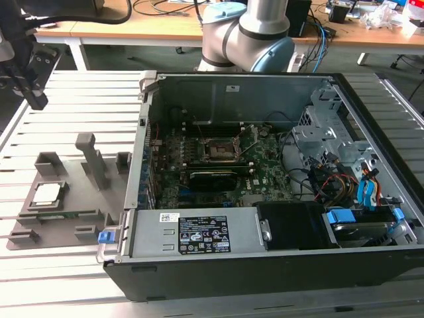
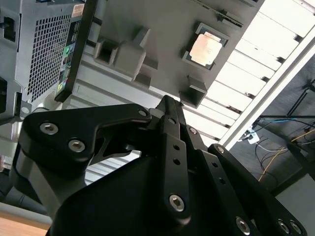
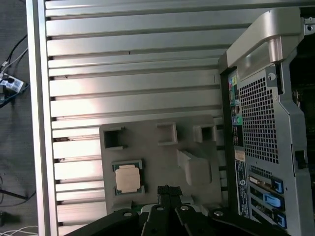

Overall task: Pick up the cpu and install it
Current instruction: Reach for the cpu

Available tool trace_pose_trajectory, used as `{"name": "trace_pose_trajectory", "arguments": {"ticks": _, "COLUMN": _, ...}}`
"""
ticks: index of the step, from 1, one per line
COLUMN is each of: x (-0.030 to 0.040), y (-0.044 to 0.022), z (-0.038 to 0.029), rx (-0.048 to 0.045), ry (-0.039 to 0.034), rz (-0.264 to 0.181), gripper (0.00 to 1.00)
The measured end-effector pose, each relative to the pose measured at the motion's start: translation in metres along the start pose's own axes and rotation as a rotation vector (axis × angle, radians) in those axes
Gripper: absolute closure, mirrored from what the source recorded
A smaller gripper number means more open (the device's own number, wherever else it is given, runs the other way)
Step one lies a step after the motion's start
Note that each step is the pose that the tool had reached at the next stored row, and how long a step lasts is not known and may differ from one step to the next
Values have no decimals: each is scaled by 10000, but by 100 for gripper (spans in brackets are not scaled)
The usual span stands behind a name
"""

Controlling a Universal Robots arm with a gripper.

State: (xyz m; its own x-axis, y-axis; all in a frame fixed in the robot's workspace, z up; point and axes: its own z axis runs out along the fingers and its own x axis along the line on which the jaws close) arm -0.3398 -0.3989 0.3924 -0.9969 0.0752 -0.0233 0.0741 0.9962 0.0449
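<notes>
The cpu (image 1: 48, 193) lies flat, metal top up, in a square pocket of the grey tray (image 1: 76, 195), toward the tray's 9 o'clock edge in the exterior view; both wrist views show it there too (image 2: 205, 47) (image 3: 127, 178). The tray rests on the slatted table (image 1: 73, 99), just beside the open case (image 1: 265, 268), at the case's 9 o'clock. The socket (image 1: 218, 149) sits on the board inside the case. The gripper (image 1: 36, 99) hangs at 12 o'clock from the cpu, well apart from it, its fingers (image 2: 170, 105) together and holding nothing.
</notes>
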Motion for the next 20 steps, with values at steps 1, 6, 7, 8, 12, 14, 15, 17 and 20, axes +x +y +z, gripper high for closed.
{"name": "trace_pose_trajectory", "arguments": {"ticks": 1, "x": 37, "y": -3, "z": 0, "rx": 0, "ry": 0, "rz": 0, "gripper": 89}}
{"name": "trace_pose_trajectory", "arguments": {"ticks": 6, "x": 199, "y": -15, "z": -4, "rx": -1, "ry": -1, "rz": 1, "gripper": 89}}
{"name": "trace_pose_trajectory", "arguments": {"ticks": 7, "x": 214, "y": -16, "z": -5, "rx": 0, "ry": 0, "rz": 1, "gripper": 89}}
{"name": "trace_pose_trajectory", "arguments": {"ticks": 8, "x": 229, "y": -17, "z": -5, "rx": 0, "ry": 0, "rz": 1, "gripper": 89}}
{"name": "trace_pose_trajectory", "arguments": {"ticks": 12, "x": 377, "y": -28, "z": -8, "rx": 0, "ry": 0, "rz": 0, "gripper": 89}}
{"name": "trace_pose_trajectory", "arguments": {"ticks": 14, "x": 433, "y": -32, "z": -9, "rx": -1, "ry": -1, "rz": 1, "gripper": 89}}
{"name": "trace_pose_trajectory", "arguments": {"ticks": 15, "x": 474, "y": -35, "z": -10, "rx": -1, "ry": -1, "rz": 1, "gripper": 89}}
{"name": "trace_pose_trajectory", "arguments": {"ticks": 17, "x": 509, "y": -38, "z": -11, "rx": 0, "ry": 0, "rz": 1, "gripper": 89}}
{"name": "trace_pose_trajectory", "arguments": {"ticks": 20, "x": 604, "y": -46, "z": -14, "rx": 0, "ry": 0, "rz": -1, "gripper": 89}}
